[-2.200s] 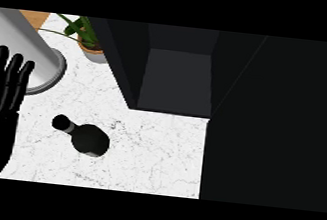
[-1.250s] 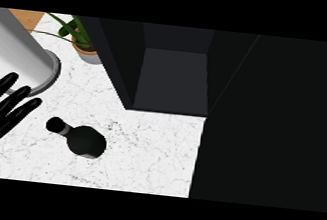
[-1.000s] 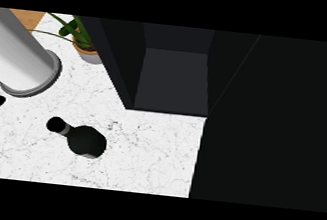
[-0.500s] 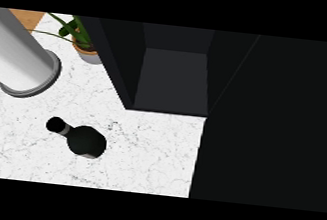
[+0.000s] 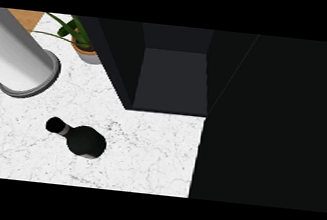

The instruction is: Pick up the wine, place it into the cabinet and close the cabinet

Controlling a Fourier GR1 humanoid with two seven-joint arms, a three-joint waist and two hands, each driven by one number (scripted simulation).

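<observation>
Since the earlier frames, the left hand had slipped out past the left edge. Neither hand showed, so I cannot tell how their fingers were set. The wine [image 5: 82, 140] stood on the white counter [image 5: 147, 150], apart from the open cabinet [image 5: 171, 80] behind it to the right. A grey cylinder [image 5: 16, 61] and a plant [image 5: 81, 43] sat at the back left. The pick-up seemed not yet begun. A hand would do best to curl round the wide body below the neck, then lift straight up.
</observation>
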